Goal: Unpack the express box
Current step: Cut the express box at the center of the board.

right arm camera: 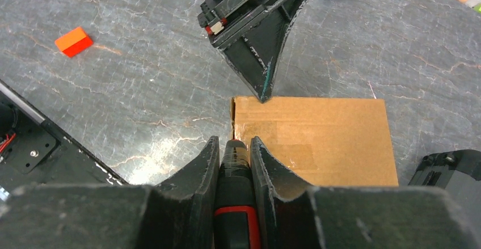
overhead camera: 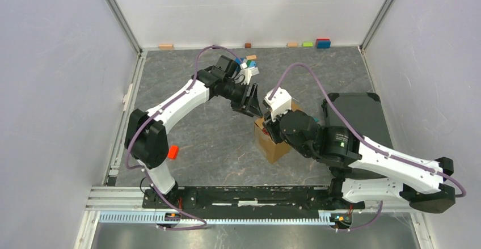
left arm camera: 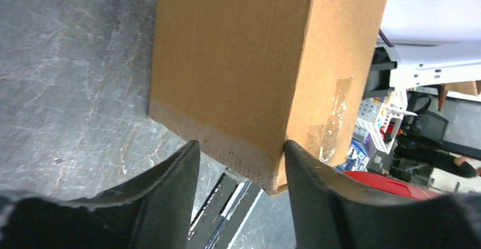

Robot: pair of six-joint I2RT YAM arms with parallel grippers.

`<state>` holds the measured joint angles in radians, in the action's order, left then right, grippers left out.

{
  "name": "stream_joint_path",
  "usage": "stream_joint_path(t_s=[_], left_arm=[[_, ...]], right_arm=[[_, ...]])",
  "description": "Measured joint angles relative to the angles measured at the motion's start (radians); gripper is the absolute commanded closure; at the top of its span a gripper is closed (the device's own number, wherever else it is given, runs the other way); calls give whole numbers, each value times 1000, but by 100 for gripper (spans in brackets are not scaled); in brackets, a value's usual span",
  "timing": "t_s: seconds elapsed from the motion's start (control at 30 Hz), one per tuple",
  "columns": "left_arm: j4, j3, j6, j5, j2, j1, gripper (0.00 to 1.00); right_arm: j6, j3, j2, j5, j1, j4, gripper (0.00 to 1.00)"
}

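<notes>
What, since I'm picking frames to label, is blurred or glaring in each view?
Top external: evenly lit, express box sharp. Left wrist: left gripper's fingers soft, white background blown out. Right wrist: right gripper's fingers and held tool soft, tape on box glinting.

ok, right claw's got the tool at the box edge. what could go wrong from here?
1. The left claw stands open around a corner of the box and does not look clamped. A push from the tool could slide or tip the box.
2. The tool tip sits at the box corner, beside the tape, so it may slip off the edge.
3. The right claw and the left claw work close together at the same edge, so they could collide.
</notes>
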<state>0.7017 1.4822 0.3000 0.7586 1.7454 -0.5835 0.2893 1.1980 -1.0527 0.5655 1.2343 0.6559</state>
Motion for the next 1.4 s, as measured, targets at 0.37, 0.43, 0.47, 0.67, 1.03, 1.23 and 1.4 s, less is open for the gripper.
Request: stream_joint_path(t_s=[0.37, 0.43, 0.47, 0.67, 1.03, 1.23, 1.4], left_arm=[[-97, -133, 16, -14, -91, 8, 33], [-127, -154, 29, -3, -97, 8, 33], [-140, -161, 34, 4, -97, 8, 34], [-226, -214, 66, 59, -97, 4, 42], [-237, -217, 65, 65, -97, 3, 43], [-237, -217, 65, 63, -97, 3, 43], [-236, -217, 65, 63, -97, 3, 43]], right_arm=[[21, 66, -59, -21, -40, 33, 100], [23, 83, -74, -23, -40, 51, 100], [25, 88, -78, -23, -40, 58, 100], [48, 109, -91, -27, -42, 95, 100], [69, 234, -157, -76, -51, 262, 100], [78, 280, -162, -79, -51, 312, 100], [82, 295, -169, -84, -51, 336, 100]])
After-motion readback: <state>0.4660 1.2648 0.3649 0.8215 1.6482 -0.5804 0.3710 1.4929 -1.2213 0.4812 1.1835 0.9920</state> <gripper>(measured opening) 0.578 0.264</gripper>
